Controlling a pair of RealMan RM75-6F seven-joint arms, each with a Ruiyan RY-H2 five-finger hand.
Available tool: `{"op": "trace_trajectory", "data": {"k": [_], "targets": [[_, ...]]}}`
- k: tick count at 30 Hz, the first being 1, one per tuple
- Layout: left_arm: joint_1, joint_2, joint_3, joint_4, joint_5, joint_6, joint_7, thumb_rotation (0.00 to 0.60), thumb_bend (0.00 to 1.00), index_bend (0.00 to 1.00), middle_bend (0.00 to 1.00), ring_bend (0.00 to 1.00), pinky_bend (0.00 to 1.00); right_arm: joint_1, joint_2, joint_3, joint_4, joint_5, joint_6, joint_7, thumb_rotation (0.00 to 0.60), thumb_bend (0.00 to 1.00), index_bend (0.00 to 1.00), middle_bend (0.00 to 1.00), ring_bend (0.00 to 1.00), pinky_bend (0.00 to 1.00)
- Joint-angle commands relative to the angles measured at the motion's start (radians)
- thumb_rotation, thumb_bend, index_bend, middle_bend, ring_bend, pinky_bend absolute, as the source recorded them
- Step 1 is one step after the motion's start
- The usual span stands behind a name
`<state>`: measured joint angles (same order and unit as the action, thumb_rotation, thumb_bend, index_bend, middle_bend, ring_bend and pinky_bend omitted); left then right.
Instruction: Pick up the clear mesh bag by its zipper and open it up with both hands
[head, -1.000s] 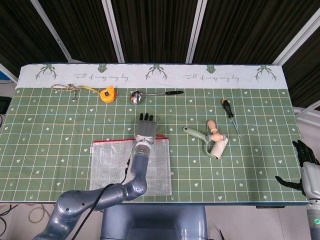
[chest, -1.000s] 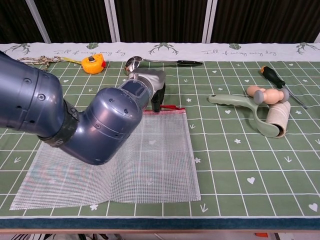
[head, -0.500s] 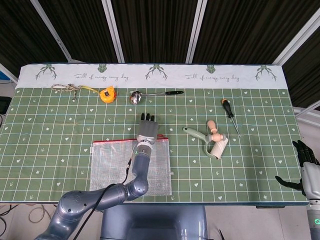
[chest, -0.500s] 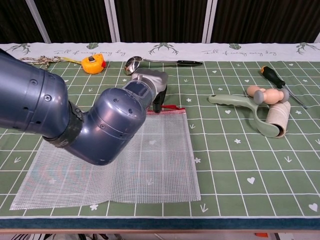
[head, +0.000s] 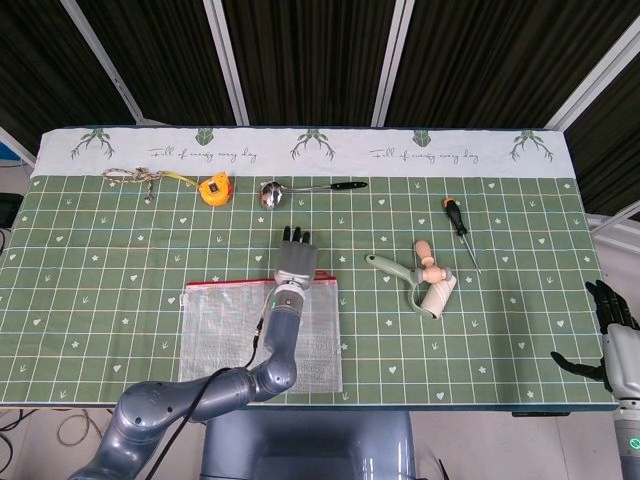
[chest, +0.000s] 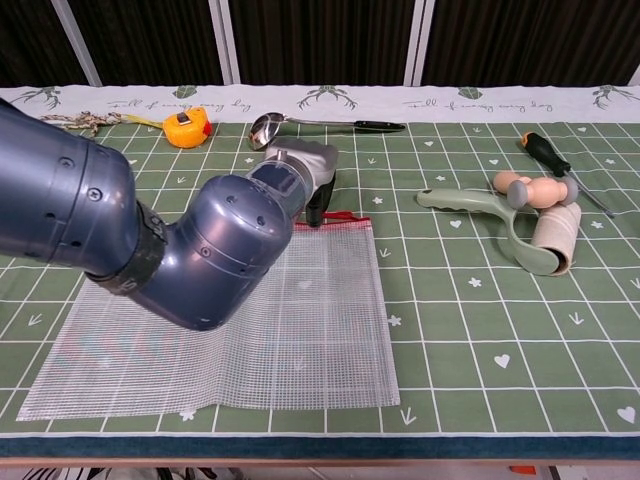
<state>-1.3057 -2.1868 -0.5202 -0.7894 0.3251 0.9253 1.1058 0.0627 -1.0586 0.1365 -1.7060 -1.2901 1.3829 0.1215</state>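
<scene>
The clear mesh bag (head: 225, 330) (chest: 310, 320) lies flat on the green cloth near the table's front edge. Its red zipper edge (head: 215, 283) (chest: 345, 222) faces the back. My left hand (head: 293, 258) (chest: 305, 175) rests at the right end of that zipper edge, fingers stretched out toward the back of the table. In the chest view its dark fingertips (chest: 316, 205) point down just behind the red strip; whether they touch it is unclear. My right hand (head: 610, 340) hangs with spread fingers past the table's right front corner, holding nothing.
A green-handled roller with wooden pieces (head: 425, 285) (chest: 530, 215) lies right of the bag. A screwdriver (head: 458, 222), a ladle (head: 300, 188), an orange tape measure (head: 214, 189) and a knotted cord (head: 135, 177) sit along the back.
The left hand has barely moved, and the bag lies about where it was. The right hand has stayed still.
</scene>
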Motion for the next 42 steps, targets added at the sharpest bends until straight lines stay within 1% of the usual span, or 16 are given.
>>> {"op": "trace_trajectory", "data": {"k": [1, 5, 12, 21, 27, 34, 37, 42], "targets": [[0.003, 0.003, 0.000, -0.006, 0.005, 0.004, -0.002, 0.600, 0.38, 0.57, 0.14, 0.00, 0.00, 0.000, 0.000, 0.000, 0.000, -0.001, 0.001, 0.000, 0.600, 0.20, 0.00, 0.00, 0.00, 0.20], [0.006, 0.013, -0.003, -0.022, 0.017, 0.010, -0.012, 0.600, 0.40, 0.57, 0.14, 0.00, 0.00, 0.000, 0.001, 0.000, -0.001, 0.000, 0.000, 0.001, 0.600, 0.20, 0.00, 0.00, 0.00, 0.20], [0.006, 0.053, -0.011, -0.081, 0.051, 0.032, -0.027, 0.600, 0.44, 0.57, 0.15, 0.00, 0.00, -0.001, 0.002, 0.000, -0.003, -0.005, 0.004, 0.003, 0.600, 0.20, 0.00, 0.00, 0.00, 0.20], [0.000, 0.143, -0.029, -0.224, 0.085, 0.076, -0.019, 0.600, 0.46, 0.58, 0.15, 0.00, 0.00, -0.001, 0.004, 0.000, -0.009, -0.004, 0.003, 0.003, 0.600, 0.20, 0.00, 0.00, 0.00, 0.20], [-0.016, 0.211, -0.059, -0.314, 0.089, 0.094, -0.017, 0.600, 0.47, 0.58, 0.15, 0.00, 0.00, -0.001, 0.011, 0.003, -0.026, 0.012, -0.003, 0.000, 0.600, 0.20, 0.00, 0.00, 0.00, 0.20], [-0.028, 0.283, -0.082, -0.399, 0.086, 0.100, -0.025, 0.600, 0.49, 0.59, 0.16, 0.00, 0.00, 0.002, 0.022, 0.014, -0.070, 0.027, -0.002, -0.011, 0.600, 0.20, 0.00, 0.00, 0.00, 0.20], [-0.036, 0.315, -0.090, -0.435, 0.080, 0.103, -0.024, 0.600, 0.51, 0.60, 0.16, 0.00, 0.00, 0.007, 0.030, 0.021, -0.102, 0.044, -0.011, -0.014, 0.600, 0.20, 0.00, 0.00, 0.00, 0.20], [-0.049, 0.362, -0.100, -0.488, 0.075, 0.110, -0.027, 0.600, 0.51, 0.60, 0.16, 0.00, 0.00, 0.032, 0.041, 0.041, -0.164, 0.089, -0.049, -0.027, 0.600, 0.20, 0.00, 0.00, 0.00, 0.20]]}}
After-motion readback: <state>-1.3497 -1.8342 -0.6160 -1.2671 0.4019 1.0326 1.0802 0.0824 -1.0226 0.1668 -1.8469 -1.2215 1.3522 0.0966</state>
